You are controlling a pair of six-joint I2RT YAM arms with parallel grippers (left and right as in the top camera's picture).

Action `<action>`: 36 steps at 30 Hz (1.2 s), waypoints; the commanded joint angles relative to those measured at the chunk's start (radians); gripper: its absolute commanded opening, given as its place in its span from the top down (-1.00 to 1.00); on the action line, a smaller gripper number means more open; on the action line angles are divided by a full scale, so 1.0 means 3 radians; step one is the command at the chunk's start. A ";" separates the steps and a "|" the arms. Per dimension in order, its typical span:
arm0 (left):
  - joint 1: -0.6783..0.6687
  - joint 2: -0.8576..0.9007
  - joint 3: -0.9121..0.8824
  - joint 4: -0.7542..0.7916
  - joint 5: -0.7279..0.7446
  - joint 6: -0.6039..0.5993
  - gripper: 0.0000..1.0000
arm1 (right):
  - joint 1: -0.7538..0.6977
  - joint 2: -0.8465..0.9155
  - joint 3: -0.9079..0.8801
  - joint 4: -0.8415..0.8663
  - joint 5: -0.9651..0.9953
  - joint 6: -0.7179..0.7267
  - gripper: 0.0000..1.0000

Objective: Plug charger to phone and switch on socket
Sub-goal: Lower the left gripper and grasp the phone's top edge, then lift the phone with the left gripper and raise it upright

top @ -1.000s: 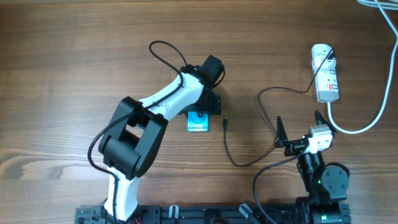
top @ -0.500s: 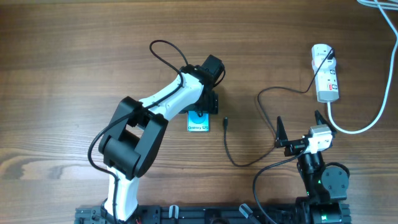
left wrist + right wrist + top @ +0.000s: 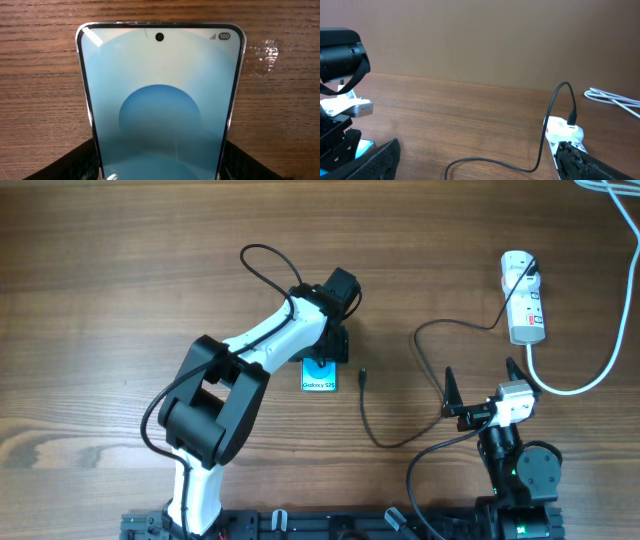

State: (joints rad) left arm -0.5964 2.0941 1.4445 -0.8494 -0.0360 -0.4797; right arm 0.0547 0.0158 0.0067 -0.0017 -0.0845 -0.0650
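The phone (image 3: pixel 319 378) lies flat on the wooden table with its cyan screen lit; in the left wrist view the phone (image 3: pixel 160 95) fills the frame. My left gripper (image 3: pixel 329 352) is over its far end, and its dark fingers (image 3: pixel 82 162) press against both long edges. The charger cable (image 3: pixel 372 435) runs from the socket (image 3: pixel 524 300) in a loop, and its connector tip (image 3: pixel 364 376) lies on the table just right of the phone. My right gripper (image 3: pixel 483 384) is open and empty, raised near the front, right of the cable loop.
A thick white cord (image 3: pixel 590 380) curves from the socket toward the right edge and far corner. In the right wrist view the socket (image 3: pixel 563 132) is at the right, the cable (image 3: pixel 495 161) crosses the middle, and the left arm (image 3: pixel 340 55) stands at the left.
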 commanded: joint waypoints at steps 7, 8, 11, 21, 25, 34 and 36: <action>0.0013 0.0095 -0.0085 -0.0188 0.0043 0.0004 -0.33 | 0.0014 -0.0006 -0.0005 0.0010 0.0043 0.0045 -0.99; 0.0013 0.0086 -0.0085 -0.0188 0.0069 0.0004 -0.33 | 0.0014 -0.0006 -0.0004 0.0011 0.0042 0.0045 -0.99; 0.0017 0.0033 -0.0083 -0.0193 0.0179 0.0004 -0.33 | 0.0014 -0.0006 -0.0005 0.0011 0.0042 0.0043 -1.00; 0.0076 -0.0383 -0.0081 -0.0390 0.0563 0.0005 -0.34 | 0.0014 -0.0006 -0.0005 0.0011 0.0042 0.0045 -0.99; 0.0095 -0.0417 -0.0081 -0.0404 0.0599 0.0005 -0.34 | 0.0014 -0.0006 -0.0005 0.0011 0.0043 0.0046 -0.99; 0.0331 -0.0418 -0.0081 -0.0476 0.2090 0.0005 -0.35 | 0.0014 -0.0006 -0.0005 0.0011 0.0043 0.0045 -0.99; 0.0446 -0.0418 -0.0081 -0.0473 0.2595 0.0005 -0.34 | 0.0014 -0.0006 -0.0004 0.0011 0.0043 0.0045 -0.99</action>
State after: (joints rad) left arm -0.5125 2.0003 1.4235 -0.9913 0.4404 -0.4797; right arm 0.0547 0.0158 0.0067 -0.0017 -0.0845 -0.0647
